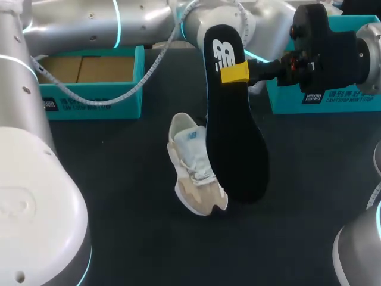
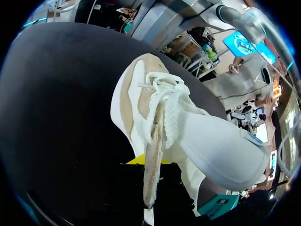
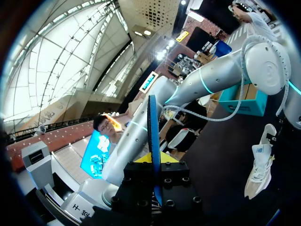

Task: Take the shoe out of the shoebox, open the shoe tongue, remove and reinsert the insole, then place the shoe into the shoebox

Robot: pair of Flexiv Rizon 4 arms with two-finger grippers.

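At the middle of the surface: the white and beige shoe, out of the box, its toe toward the near edge and its laces loose over the tongue.
Insole: black, hanging upright over the surface just right of the shoe and hiding part of it in the head view. The narrow end with a white mark is up and the broad end is down.
Right pincer: clenched on the insole near its upper end, just under the white mark. In the right wrist view the insole stands edge-on between the yellow tips.
Left pincer: right under the shoe in its own view, showing only a dark body and a bit of yellow. It is clenched, most likely on the shoe. In the head view it is hidden behind the insole.
Left arm: runs along the far side of the surface from the left.
Shoebox: teal, open, at the far left, well apart from the shoe.
Second teal box: at the far right, behind the right pincer.
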